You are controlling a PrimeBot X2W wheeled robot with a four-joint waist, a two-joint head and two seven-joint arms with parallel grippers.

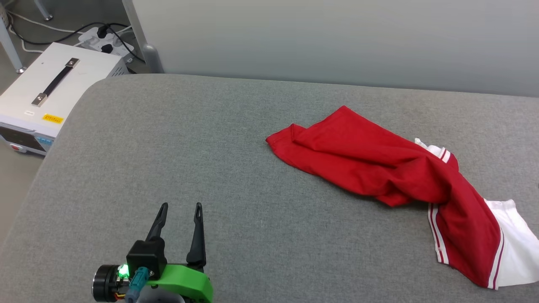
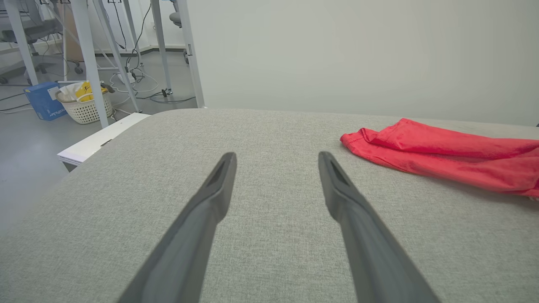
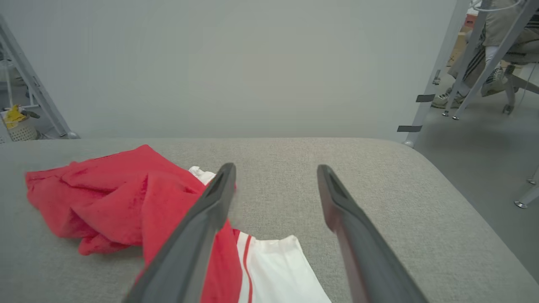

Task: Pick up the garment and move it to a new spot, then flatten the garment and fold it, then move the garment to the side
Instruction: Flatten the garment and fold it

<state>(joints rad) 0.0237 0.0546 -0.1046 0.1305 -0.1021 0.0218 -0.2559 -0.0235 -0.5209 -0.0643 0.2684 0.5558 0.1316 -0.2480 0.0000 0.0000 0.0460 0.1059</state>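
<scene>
Holds nothing in the left hand: fingers spread wide, poised well above bare grey worktop, likely parked clear of the cloth. Finds the garment ahead and well off to the right of that hand, apart from it, slumped in a loose red heap with folds running across. Looks neither flattened nor folded, so probably at the very first step: picking up for the move to a new spot

Holds nothing in the right hand either: equally wide open, aimed over the near end of the garment. Puts the red bulk ahead and to the left of this hand, with a white sleeve edged in stripe trim just below and between the fingers. Crosses the red cloth with the left finger in the wrist view; cannot tell whether touching or merely above. Seems placed there as the hand closest to the cloth, ready for a pinch

Calls for a grip on more than one thin edge, judging by the soft drape; risks lifting just the sleeve and dragging the rest in a tangle. Leaves plenty of open worktop ahead of the left hand as a likely landing spot, with room for spreading flat
</scene>
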